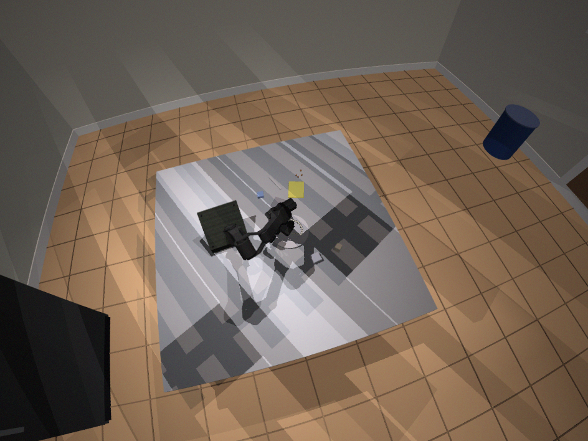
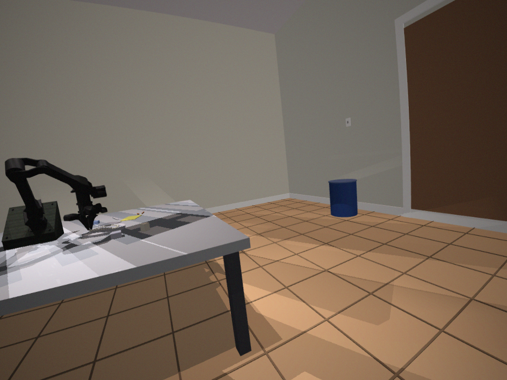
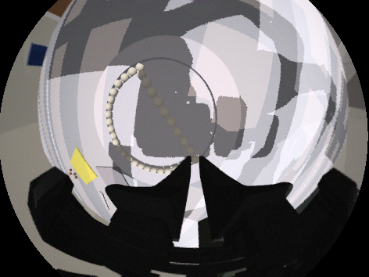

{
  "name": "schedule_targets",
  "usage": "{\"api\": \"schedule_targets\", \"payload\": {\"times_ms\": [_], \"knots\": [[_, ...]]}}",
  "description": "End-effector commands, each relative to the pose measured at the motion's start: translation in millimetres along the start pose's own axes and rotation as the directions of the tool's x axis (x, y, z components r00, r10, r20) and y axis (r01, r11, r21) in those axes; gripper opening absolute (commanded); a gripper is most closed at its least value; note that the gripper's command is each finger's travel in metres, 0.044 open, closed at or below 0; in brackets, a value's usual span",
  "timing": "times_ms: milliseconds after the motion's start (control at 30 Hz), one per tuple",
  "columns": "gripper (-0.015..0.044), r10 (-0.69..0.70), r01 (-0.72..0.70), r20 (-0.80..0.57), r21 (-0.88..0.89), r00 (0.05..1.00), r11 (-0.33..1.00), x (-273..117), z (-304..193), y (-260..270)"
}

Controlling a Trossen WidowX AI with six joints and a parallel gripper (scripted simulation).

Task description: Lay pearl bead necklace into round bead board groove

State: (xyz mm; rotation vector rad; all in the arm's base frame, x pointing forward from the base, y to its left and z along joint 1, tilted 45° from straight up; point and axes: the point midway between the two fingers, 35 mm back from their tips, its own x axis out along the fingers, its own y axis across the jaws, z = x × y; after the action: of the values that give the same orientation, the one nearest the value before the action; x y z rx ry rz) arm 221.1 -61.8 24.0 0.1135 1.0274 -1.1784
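Note:
The pearl bead necklace (image 3: 109,114) (image 1: 301,227) lies on the pale round bead board (image 3: 220,74). In the wrist view, its left and lower beads follow the circular groove. From the top left of the ring, another run of beads cuts straight across the inside of the circle to my fingertips. The right-hand arc of the groove shows no beads. My gripper (image 3: 195,159) (image 2: 89,228) is shut on the necklace at the lower right of the ring, low over the board. The fingertips hide the beads between them and part of the lower groove.
A yellow square (image 1: 296,189) (image 3: 83,166), a thin rod (image 1: 274,182), a blue block (image 1: 260,194) and several small brown bits (image 1: 298,175) lie beyond the board. A pale block (image 1: 316,258) and a tan cube (image 1: 337,246) (image 2: 144,226) stand on its other side.

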Motion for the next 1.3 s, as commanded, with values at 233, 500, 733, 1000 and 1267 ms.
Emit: {"api": "schedule_targets", "payload": {"times_ms": [233, 500, 733, 1000, 1267], "knots": [[0.0026, 0.001, -0.001, -0.002, 0.008, 1.0, 1.0, 4.8, -0.8, -1.4], [0.0236, 0.001, -0.001, -0.002, 0.008, 1.0, 1.0, 4.8, -0.8, -1.4], [0.042, 0.002, -0.002, 0.002, 0.006, 1.0, 1.0, -0.9, -0.8, -2.2], [0.044, 0.002, -0.002, 0.003, 0.005, 1.0, 1.0, -1.4, -1.6, -2.5], [0.044, 0.002, -0.002, 0.003, 0.005, 1.0, 1.0, -1.4, -1.6, -2.5]]}}
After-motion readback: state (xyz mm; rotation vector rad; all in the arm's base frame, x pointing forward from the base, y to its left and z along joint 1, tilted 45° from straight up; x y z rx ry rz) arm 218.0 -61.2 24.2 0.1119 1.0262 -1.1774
